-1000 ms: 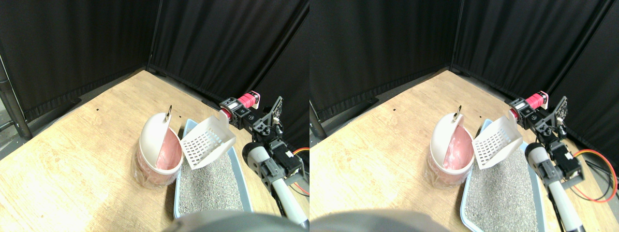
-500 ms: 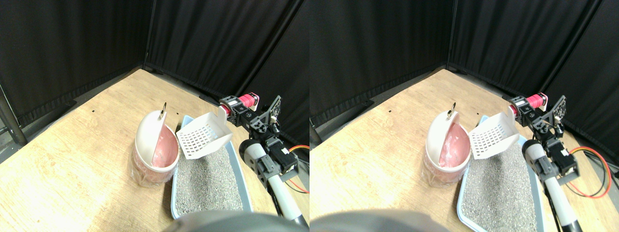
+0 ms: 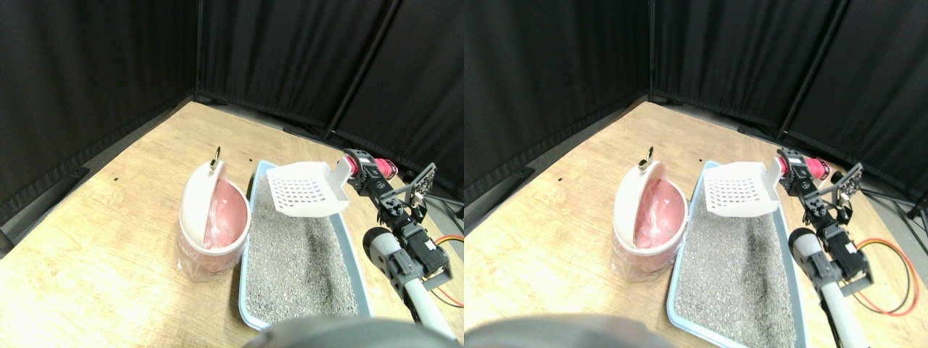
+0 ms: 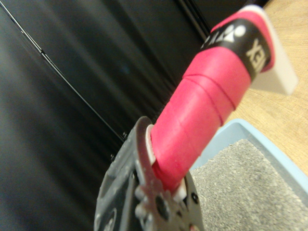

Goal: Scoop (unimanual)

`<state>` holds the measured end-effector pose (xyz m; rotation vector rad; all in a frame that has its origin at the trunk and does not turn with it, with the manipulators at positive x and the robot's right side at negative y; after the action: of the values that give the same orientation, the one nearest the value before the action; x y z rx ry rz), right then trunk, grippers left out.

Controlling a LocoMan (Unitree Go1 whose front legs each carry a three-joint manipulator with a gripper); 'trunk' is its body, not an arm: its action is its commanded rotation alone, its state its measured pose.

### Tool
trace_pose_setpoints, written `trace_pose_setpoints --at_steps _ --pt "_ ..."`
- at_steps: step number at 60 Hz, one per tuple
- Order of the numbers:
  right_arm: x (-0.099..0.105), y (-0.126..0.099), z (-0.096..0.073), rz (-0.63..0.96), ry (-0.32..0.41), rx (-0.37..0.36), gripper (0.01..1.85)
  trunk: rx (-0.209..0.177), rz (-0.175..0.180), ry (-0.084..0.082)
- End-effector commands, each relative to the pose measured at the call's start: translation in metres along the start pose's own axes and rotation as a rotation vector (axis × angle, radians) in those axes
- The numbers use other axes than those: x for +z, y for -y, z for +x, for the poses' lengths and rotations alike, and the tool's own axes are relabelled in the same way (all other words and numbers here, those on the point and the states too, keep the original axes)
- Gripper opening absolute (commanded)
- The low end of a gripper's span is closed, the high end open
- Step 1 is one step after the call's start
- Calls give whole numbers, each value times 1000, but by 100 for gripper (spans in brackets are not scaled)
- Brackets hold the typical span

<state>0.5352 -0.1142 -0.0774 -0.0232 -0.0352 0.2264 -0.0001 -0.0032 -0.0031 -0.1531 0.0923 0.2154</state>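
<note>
Scoop (image 3: 308, 190): white plastic, slotted floor, raised side walls; carried in the air over the far end of the litter tray (image 3: 246, 286), roughly level, mouth turned toward the bin; nothing visible inside it. Handle (image 4: 204, 110) wrapped in pink tape with a black lettered band near its white end; in the stereo pair, running back and to the right from the scoop body.

Right gripper (image 3: 362, 168): clamped on the scoop's pink handle; in the wrist view, dark jaw frame closed around the lower part of the wrap.

Litter tray: pale blue rim, rectangular, filled with grey granular litter (image 3: 301, 264); darker streak down the right portion of the litter surface. Set lengthwise on the floor, just beside the bin and to its right.

Bin (image 3: 210, 225): round, white, with a swing lid tilted up on its far-left side, pink liner showing in the opening; clear plastic bulging around the base. Small metal ring (image 3: 215, 154) at the top of the lid. Apart from the scoop, lower and to its left.

Floor (image 3: 94, 239): light wood-grain board. Black curtains (image 3: 109, 65) along the far sides. Red and black cables (image 3: 449, 290) at the right edge, beside the manipulator's arm (image 3: 402, 254).
</note>
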Motion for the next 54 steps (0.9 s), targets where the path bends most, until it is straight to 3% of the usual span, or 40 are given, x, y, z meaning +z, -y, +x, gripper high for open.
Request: trace_pose_setpoints --at_steps 1,24,30,44,54 --pt "9 6 -4 8 91 48 5 -35 1 5" --pt "-18 62 -30 32 129 -74 5 -120 51 -12" --pt "-32 79 -39 89 111 -144 5 -133 58 -17" --pt "-57 89 -45 144 101 -147 5 -143 67 -25" --pt "-59 80 -45 178 101 -146 5 -138 67 -26"
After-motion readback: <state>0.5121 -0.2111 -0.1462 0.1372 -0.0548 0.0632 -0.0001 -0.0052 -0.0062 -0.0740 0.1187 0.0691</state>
